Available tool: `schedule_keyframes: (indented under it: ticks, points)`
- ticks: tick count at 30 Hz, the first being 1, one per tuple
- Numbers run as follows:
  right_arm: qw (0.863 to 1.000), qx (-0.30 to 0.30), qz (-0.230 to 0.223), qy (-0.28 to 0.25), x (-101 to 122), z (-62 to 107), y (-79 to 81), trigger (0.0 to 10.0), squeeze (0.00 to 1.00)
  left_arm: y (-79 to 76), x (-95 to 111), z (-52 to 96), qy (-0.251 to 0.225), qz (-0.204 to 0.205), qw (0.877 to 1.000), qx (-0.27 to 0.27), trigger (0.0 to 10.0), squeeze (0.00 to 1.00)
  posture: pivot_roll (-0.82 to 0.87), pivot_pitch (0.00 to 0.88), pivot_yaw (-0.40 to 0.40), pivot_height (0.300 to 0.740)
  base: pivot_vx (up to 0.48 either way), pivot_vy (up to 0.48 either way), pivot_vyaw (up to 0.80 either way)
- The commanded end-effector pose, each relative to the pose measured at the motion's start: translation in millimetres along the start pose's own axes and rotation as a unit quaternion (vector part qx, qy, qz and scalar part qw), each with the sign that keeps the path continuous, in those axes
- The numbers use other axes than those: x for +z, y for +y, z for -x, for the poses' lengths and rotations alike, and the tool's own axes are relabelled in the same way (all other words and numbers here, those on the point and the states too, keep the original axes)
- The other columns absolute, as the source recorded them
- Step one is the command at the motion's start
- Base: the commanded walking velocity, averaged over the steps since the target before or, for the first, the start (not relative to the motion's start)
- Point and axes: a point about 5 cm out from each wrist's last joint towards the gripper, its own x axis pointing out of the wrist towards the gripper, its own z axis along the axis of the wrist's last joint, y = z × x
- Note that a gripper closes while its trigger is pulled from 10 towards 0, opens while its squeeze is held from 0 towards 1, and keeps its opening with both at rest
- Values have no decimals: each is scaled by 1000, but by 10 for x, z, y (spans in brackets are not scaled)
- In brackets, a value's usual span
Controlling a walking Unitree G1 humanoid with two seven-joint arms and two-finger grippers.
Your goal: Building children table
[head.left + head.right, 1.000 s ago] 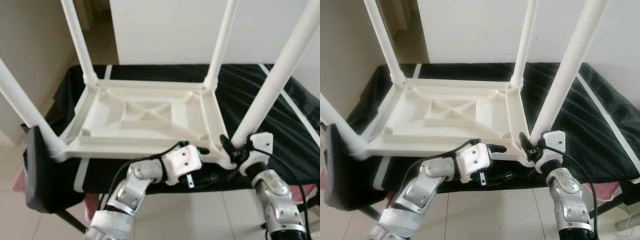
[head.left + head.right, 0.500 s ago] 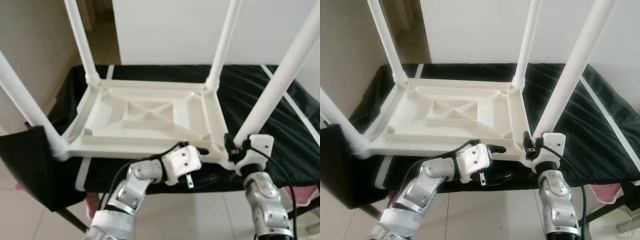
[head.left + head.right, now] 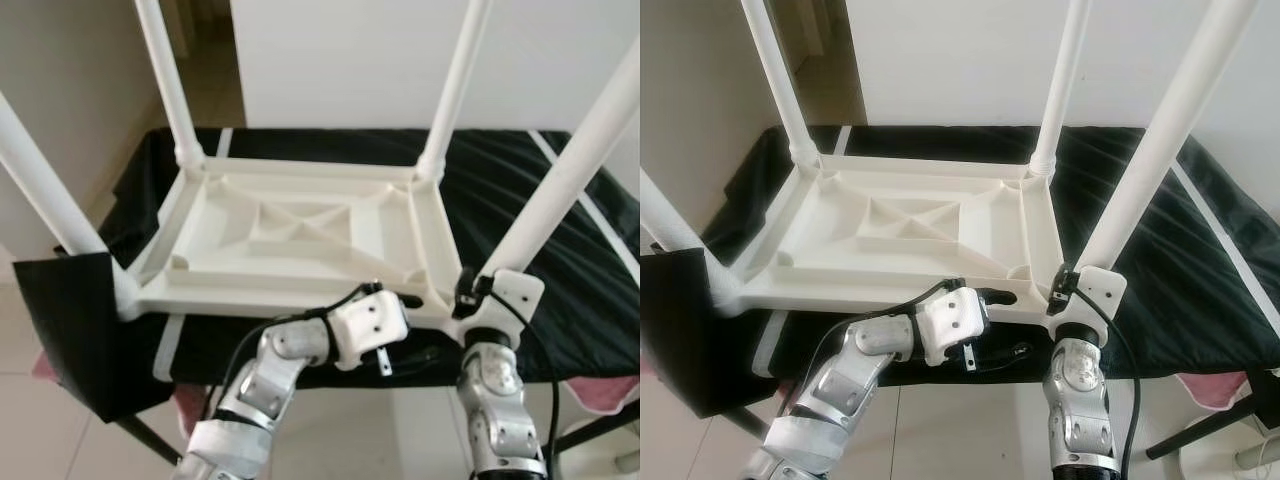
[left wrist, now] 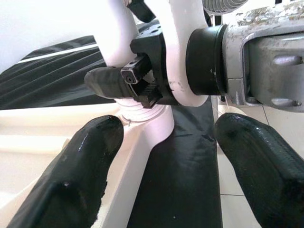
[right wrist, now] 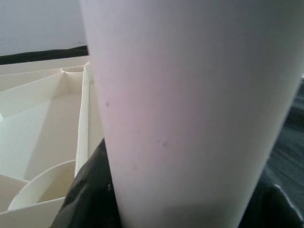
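Silver jointed arms, white wrist housings, black cables, seemingly rubbery black jaws

Upturned table top (image 3: pixel 300 235): cream-white all over, ribs included. Four legs (image 3: pixel 565 175): plain white. Cloth (image 3: pixel 560 260) beneath: black, crossed by thin white stripes. Left gripper (image 3: pixel 405 301) and right gripper (image 3: pixel 464 291): black fingers, white housings, silver arms behind. Floor tiles (image 3: pixel 40 440): pale beige. Wall (image 3: pixel 340 60): white. Rag (image 3: pixel 600 390) at the edge: pink.

White wall (image 3: pixel 340 60) at 12 o'clock; black-draped bench (image 3: pixel 1200 250) centre; pale tiled floor (image 3: pixel 60 430) below; possibly doorway (image 3: pixel 820 50) at 11.
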Motion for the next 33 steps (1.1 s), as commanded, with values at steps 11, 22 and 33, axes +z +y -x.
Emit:
schedule_keyframes:
  ticks: [11,22,33]
  points:
    - [999,-28,-21,38,-114,66,30,10000,0,100,-34,7,3,3,995,97,10000,0,-76,0,-12,740,0,0,0]
    - [999,-12,-27,35,-99,90,43,10000,1000,90,-35,16,3,5,995,97,10000,0,-77,0,-11,740,0,0,0]
    - [999,23,-17,21,-43,76,-36,10000,1000,94,-34,14,5,4,995,99,10000,0,-80,0,-13,740,0,0,0]
